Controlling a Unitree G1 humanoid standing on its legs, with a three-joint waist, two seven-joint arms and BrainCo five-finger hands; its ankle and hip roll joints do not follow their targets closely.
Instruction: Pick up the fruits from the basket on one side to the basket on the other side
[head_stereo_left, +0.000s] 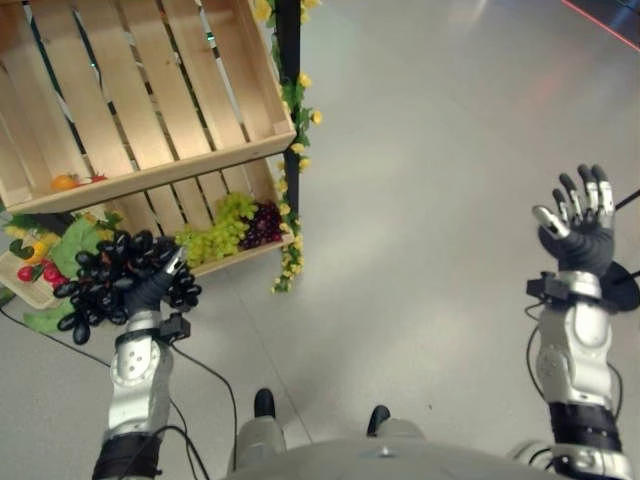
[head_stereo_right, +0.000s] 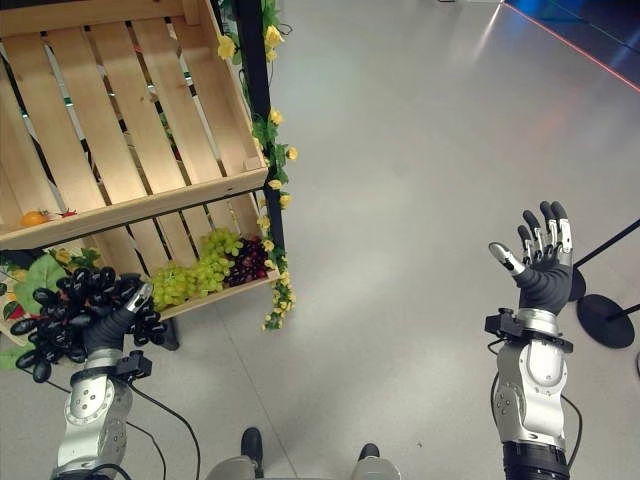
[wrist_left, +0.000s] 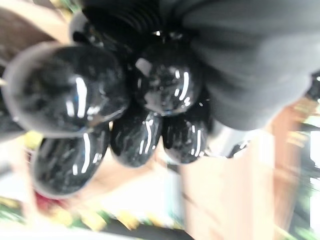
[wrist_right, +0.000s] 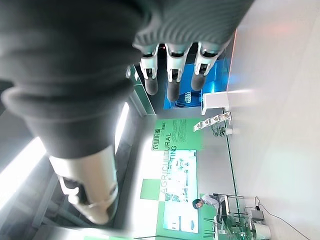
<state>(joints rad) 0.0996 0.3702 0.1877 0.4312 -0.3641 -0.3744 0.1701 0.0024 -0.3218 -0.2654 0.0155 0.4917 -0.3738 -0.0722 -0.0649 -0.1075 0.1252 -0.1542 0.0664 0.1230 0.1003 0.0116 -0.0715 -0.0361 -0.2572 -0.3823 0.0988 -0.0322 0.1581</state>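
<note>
Room: pale grey polished floor (head_stereo_right: 420, 150), wide and bare to the right. Stand: slatted pale wooden crate shelf (head_stereo_left: 150, 120) over a lower wooden crate (head_stereo_right: 215, 295) of green and purple grapes (head_stereo_right: 205, 270). Item: glossy black grape bunch (head_stereo_left: 115, 275), gripped in the left robot hand (head_stereo_left: 150, 290) beside the lower crate; judged light, slippery, loosely jointed; best held round the cluster's core. Right robot hand (head_stereo_right: 545, 255): raised, fingers spread, empty.

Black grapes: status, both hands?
Left hand shut on black grapes, held in front of the lower crate. Right hand open, raised, empty. Nothing in the way.
</note>
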